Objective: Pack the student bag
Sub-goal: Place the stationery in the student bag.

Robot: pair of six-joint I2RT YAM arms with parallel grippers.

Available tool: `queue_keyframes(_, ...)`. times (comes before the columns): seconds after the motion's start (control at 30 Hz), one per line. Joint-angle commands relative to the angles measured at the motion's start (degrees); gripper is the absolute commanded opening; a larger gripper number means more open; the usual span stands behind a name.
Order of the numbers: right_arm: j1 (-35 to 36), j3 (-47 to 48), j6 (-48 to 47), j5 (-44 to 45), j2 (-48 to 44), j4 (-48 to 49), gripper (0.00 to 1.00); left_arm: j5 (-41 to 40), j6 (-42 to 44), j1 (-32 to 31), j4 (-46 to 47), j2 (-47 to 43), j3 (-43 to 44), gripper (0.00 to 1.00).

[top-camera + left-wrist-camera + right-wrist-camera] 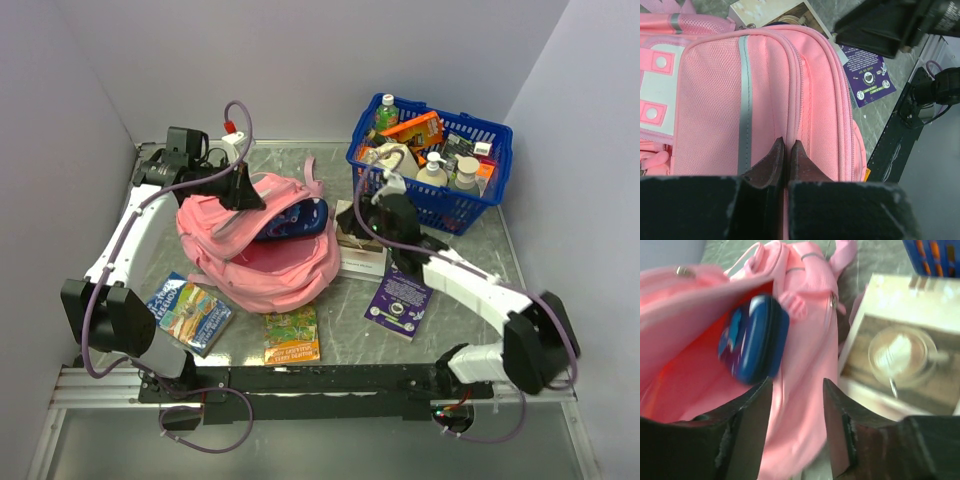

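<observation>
Right fingers [747, 415] gape near student bag [805, 355]'s blue case [752, 337].

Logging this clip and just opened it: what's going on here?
The left gripper is pinched shut on the fabric of the pink student bag near its opening. A blue case sits in the open mouth. The right gripper hangs beside it, jaws apart, holding nothing. Books lie on the table around the bag; a blue basket of bottles stands back right.
</observation>
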Motion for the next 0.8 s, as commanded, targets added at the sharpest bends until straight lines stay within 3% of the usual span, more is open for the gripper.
queue_keyframes(0.0, 0.14, 9.03, -2.82, 1.69, 7.95, 4.06, 0.51, 5.61, 0.96, -0.15, 4.95, -3.61, 1.79, 0.01)
queue_keyframes(0.17, 1.45, 15.10, -2.29, -0.68, 14.56, 2.75, 0.47, 5.35, 1.31, -0.15, 4.78, -3.79, 1.53, 0.01)
queue_keyframes(0.4, 5.94, 12.04, -0.54, -1.74, 15.27, 3.53, 0.42, 5.26, 2.10, -0.15, 4.78, -4.05, 1.09, 0.01)
queue_keyframes(0.77, 8.31, 12.91, 0.17, -11.74, 20.18, 7.66, 0.40, 5.26, 1.05, -0.15, 5.83, -3.79, 1.26, 0.01)
